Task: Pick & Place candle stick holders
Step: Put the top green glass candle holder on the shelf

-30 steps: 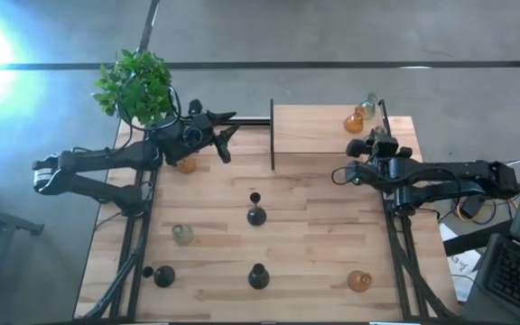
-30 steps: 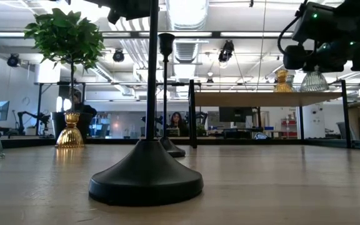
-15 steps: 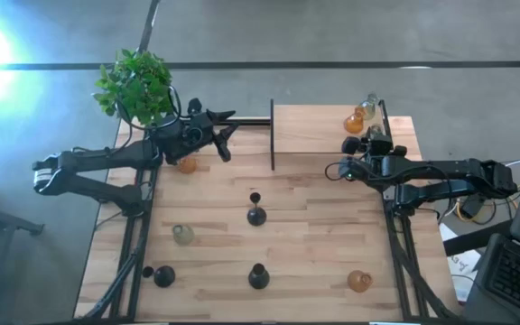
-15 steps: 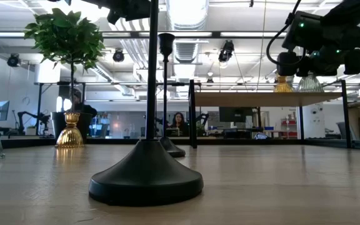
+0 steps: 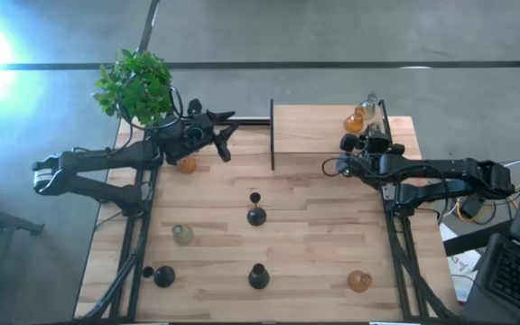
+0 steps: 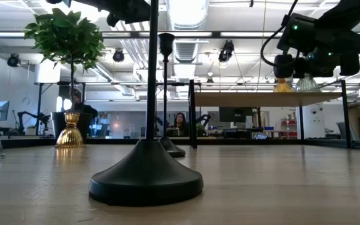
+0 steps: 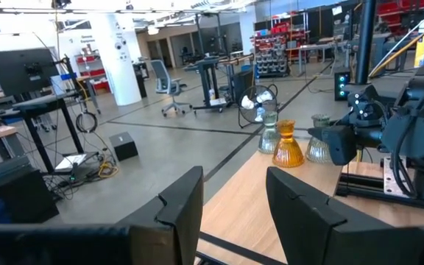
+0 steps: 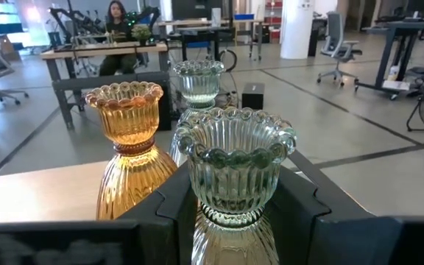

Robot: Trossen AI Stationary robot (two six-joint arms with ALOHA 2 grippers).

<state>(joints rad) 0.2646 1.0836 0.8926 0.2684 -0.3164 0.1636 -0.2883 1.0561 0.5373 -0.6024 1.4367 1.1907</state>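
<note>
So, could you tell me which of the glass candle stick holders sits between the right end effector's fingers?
The pale clear-greenish holder, held between the right end effector's fingers; the amber holder stands beside it, outside them.

Standing on the open tabletop: an amber glass holder point(image 5: 187, 164) at the far left, a pale clear holder point(image 5: 182, 235) nearer on the left, a second amber holder point(image 5: 359, 281) at the near right, plus three black ones with round bases and thin stems, namely a middle black holder point(image 5: 256, 215), a near-edge black holder point(image 5: 258, 276) and a near-left black holder point(image 5: 163, 276). On the raised shelf at the far right, close together: a shelf amber holder point(image 8: 127, 147), ribbed and bead-rimmed, and a shelf clear holder point(image 8: 197, 81) behind it. Just in front of those, upright between the fingers of the right gripper point(image 8: 234, 221): a greenish glass holder point(image 8: 234, 158), ribbed, with a beaded cup rim.
</note>
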